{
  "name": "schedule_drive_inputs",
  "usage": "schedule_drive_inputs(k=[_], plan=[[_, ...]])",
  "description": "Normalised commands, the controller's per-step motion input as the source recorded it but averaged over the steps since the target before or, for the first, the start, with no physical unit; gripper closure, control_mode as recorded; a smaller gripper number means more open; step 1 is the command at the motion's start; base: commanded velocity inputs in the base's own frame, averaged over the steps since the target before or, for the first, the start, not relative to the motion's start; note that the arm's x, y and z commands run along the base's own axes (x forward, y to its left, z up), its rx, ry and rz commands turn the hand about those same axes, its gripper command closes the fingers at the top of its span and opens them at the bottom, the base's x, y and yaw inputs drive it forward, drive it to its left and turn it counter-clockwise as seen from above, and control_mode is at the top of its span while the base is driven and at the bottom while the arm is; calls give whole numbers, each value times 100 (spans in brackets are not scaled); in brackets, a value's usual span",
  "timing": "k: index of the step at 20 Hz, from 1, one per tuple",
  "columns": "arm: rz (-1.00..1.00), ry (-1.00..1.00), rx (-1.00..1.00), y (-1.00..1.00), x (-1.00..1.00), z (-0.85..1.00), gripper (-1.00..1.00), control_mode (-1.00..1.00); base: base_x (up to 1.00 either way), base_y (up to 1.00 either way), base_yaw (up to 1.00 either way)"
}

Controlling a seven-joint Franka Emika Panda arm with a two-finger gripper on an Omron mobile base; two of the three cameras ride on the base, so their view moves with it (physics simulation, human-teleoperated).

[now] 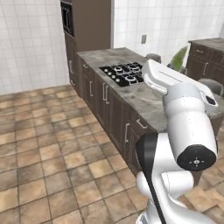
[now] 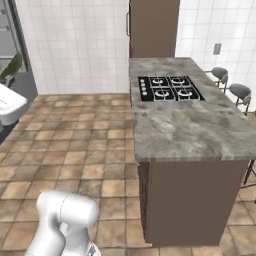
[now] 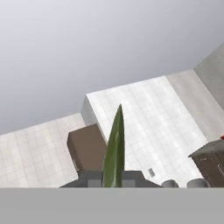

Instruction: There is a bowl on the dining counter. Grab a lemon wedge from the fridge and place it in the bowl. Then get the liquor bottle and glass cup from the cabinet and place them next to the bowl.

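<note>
Black gas hob (image 1: 123, 72) on marble counter (image 1: 144, 98)

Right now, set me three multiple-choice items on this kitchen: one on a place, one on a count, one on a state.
1. Where does the black gas hob sit?
A. On the tiled floor
B. In the grey veined marble counter top
C. On a stool

2. How many burners does the hob have?
A. Two
B. Six
C. Four

3. How does the pincer stand?
A. Shut on the thin yellowish-green lemon wedge
B. Wide open, with nothing in it
C. Shut on a red bowl

Answers:
1. B, since the right base view shows the hob set into the marble top.
2. C, since four rings lie in two rows of two.
3. A, since in the hand view the green sliver rises from between the dark finger tips.
</note>
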Motion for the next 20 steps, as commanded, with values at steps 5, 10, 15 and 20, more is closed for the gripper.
schedule_drive_inputs(k=[5,10,15,20], plan=[[0,0,0,0,0,0,100,100,-6,-100,9],[0,0,0,0,0,0,100,100,0,-100,9],[0,0,0,0,0,0,100,100,0,-100,8],[0,0,0,0,0,0,100,100,12,-100,7]])
